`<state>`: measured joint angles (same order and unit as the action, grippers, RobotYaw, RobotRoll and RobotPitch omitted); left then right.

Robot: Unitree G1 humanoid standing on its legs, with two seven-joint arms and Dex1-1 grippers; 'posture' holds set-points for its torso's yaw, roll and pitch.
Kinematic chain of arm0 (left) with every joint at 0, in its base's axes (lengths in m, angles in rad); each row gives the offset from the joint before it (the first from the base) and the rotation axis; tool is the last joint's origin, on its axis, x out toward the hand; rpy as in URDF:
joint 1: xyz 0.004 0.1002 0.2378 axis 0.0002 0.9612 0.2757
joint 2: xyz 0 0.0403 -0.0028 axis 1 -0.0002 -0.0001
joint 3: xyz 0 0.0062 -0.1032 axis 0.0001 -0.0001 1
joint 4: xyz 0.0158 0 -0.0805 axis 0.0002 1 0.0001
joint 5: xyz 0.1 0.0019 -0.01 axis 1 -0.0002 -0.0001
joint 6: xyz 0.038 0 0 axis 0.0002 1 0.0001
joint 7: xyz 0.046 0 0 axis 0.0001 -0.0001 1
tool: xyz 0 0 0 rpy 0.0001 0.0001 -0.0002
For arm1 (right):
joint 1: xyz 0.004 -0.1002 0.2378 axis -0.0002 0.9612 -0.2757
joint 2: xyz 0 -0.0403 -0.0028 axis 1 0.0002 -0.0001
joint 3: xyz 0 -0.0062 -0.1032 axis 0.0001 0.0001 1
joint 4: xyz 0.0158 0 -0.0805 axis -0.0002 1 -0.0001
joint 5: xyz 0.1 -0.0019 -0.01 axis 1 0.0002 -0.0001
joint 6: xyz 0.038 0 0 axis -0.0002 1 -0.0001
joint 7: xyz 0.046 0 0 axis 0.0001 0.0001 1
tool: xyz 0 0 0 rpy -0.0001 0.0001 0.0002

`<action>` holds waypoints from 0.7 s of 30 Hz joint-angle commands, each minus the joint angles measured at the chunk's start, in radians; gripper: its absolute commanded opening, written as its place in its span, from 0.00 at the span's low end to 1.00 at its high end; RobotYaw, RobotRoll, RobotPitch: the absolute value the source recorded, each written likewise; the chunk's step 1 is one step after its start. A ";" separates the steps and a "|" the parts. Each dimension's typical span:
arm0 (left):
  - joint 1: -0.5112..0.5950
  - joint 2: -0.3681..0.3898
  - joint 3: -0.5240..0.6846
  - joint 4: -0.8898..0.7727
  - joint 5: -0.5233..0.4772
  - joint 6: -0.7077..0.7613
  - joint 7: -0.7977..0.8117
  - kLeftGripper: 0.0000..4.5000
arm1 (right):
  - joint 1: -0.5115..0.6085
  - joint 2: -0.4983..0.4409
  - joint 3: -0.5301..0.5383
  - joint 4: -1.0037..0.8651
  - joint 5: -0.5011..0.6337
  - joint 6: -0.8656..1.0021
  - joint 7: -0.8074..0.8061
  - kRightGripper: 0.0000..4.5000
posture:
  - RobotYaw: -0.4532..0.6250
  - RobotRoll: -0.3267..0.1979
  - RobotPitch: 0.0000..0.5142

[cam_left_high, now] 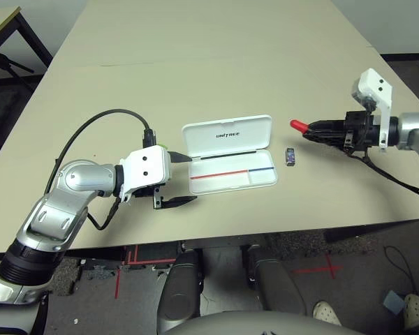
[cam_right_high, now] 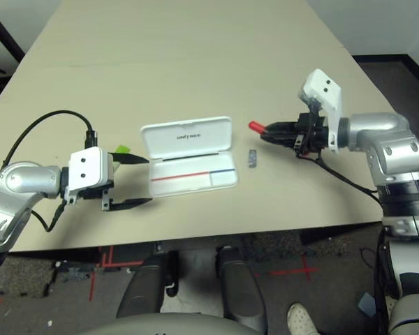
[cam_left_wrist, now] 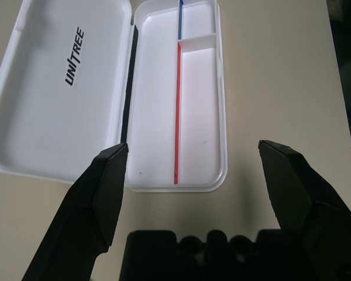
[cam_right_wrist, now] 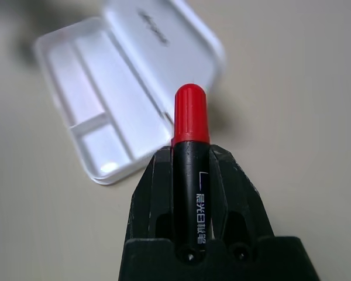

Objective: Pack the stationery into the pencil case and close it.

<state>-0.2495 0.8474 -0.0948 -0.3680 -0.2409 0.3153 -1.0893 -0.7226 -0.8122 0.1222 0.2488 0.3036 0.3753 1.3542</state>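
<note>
The white pencil case (cam_left_high: 227, 150) lies open mid-table, its lid (cam_left_wrist: 58, 88) folded back and its tray (cam_left_wrist: 199, 111) holding nothing. My right gripper (cam_left_high: 314, 130) hovers to the case's right, shut on the red marker (cam_right_wrist: 191, 117), whose red cap points toward the case. A tiny dark blue-grey block (cam_left_high: 290, 157) rests on the table between the case and that gripper. My left gripper (cam_left_high: 188, 180) stands open just left of the case, fingers (cam_left_wrist: 105, 187) aimed at its short end. A lime-green bar (cam_right_high: 122, 150) peeks out behind the left gripper.
The beige table (cam_left_high: 216, 63) stretches far behind the case, with a seam across it. Its front edge (cam_left_high: 251, 227) runs close below the case. A black cable (cam_left_high: 91, 132) loops off my left wrist. Dark gear (cam_left_high: 3, 59) stands beyond the far left corner.
</note>
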 commanded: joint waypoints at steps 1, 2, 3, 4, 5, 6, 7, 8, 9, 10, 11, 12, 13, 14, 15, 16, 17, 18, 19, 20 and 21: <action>0.004 0.014 0.000 0.016 0.017 -0.012 0.004 1.00 | -0.029 0.058 0.077 0.017 -0.046 -0.072 0.045 0.14 | 0.43 0.62 0.29; 0.004 0.014 -0.001 0.017 0.019 -0.014 0.005 1.00 | -0.038 0.079 0.094 0.021 -0.060 -0.090 0.049 0.14 | 0.44 0.62 0.29; 0.006 0.014 -0.001 0.017 0.021 -0.016 0.006 1.00 | -0.046 0.102 0.111 0.025 -0.074 -0.108 0.050 0.14 | 0.44 0.62 0.29; 0.008 0.015 -0.001 0.016 0.022 -0.017 0.007 1.00 | -0.052 0.119 0.122 0.027 -0.083 -0.119 0.052 0.14 | 0.44 0.62 0.29; 0.010 0.016 0.000 0.014 0.023 -0.016 0.009 1.00 | -0.058 0.136 0.134 0.029 -0.092 -0.131 0.053 0.14 | 0.45 0.62 0.29; 0.011 0.017 0.001 0.013 0.023 -0.016 0.010 1.00 | -0.064 0.151 0.143 0.033 -0.103 -0.142 0.053 0.14 | 0.45 0.62 0.28; 0.012 0.017 0.002 0.012 0.024 -0.015 0.012 1.00 | -0.068 0.168 0.156 0.045 -0.118 -0.165 0.052 0.14 | 0.45 0.62 0.28; 0.013 0.018 0.001 0.010 0.025 -0.015 0.015 1.00 | -0.072 0.183 0.167 0.058 -0.133 -0.186 0.048 0.14 | 0.46 0.62 0.28; 0.016 0.018 0.002 0.008 0.025 -0.015 0.017 1.00 | -0.077 0.198 0.178 0.071 -0.149 -0.208 0.044 0.14 | 0.46 0.62 0.29; 0.018 0.018 0.002 0.006 0.025 -0.014 0.019 1.00 | -0.082 0.211 0.188 0.083 -0.164 -0.227 0.042 0.14 | 0.46 0.62 0.29; 0.021 0.018 0.003 0.003 0.025 -0.013 0.021 1.00 | -0.087 0.222 0.198 0.096 -0.182 -0.251 0.040 0.14 | 0.46 0.62 0.28; 0.023 0.018 0.003 0.000 0.026 -0.012 0.023 1.00 | -0.091 0.232 0.207 0.111 -0.197 -0.272 0.037 0.14 | 0.47 0.62 0.29; 0.024 0.019 0.003 -0.002 0.026 -0.011 0.026 1.00 | -0.095 0.242 0.212 0.125 -0.209 -0.291 0.034 0.14 | 0.47 0.62 0.29; 0.027 0.019 0.004 -0.004 0.026 -0.010 0.029 1.00 | -0.100 0.255 0.219 0.139 -0.223 -0.314 0.030 0.14 | 0.47 0.62 0.29; 0.029 0.020 0.005 -0.006 0.026 -0.010 0.031 1.00 | -0.104 0.268 0.224 0.151 -0.233 -0.332 0.025 0.14 | 0.47 0.62 0.29; 0.032 0.021 0.006 -0.007 0.026 -0.010 0.033 1.00 | -0.108 0.281 0.227 0.160 -0.241 -0.345 0.020 0.14 | 0.47 0.62 0.29; 0.035 0.022 0.006 -0.009 0.026 -0.010 0.035 1.00 | -0.111 0.293 0.229 0.169 -0.246 -0.355 0.015 0.14 | 0.48 0.62 0.29; 0.038 0.023 0.007 -0.010 0.027 -0.011 0.037 1.00 | -0.114 0.304 0.230 0.176 -0.251 -0.364 0.011 0.14 | 0.48 0.62 0.29; 0.041 0.023 0.006 -0.012 0.028 -0.011 0.039 1.00 | -0.118 0.321 0.232 0.185 -0.258 -0.377 -0.002 0.14 | 0.48 0.62 0.29; 0.042 0.023 0.006 -0.013 0.029 -0.011 0.041 1.00 | -0.122 0.340 0.234 0.196 -0.267 -0.394 -0.015 0.14 | 0.48 0.62 0.29; 0.043 0.023 0.005 -0.014 0.029 -0.011 0.043 1.00 | -0.125 0.355 0.237 0.208 -0.278 -0.409 -0.028 0.14 | 0.48 0.62 0.29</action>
<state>-0.2220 0.8572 -0.0904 -0.3615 -0.2268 0.3065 -1.0493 -0.8322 -0.4719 0.3427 0.4397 0.0436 -0.0026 1.3419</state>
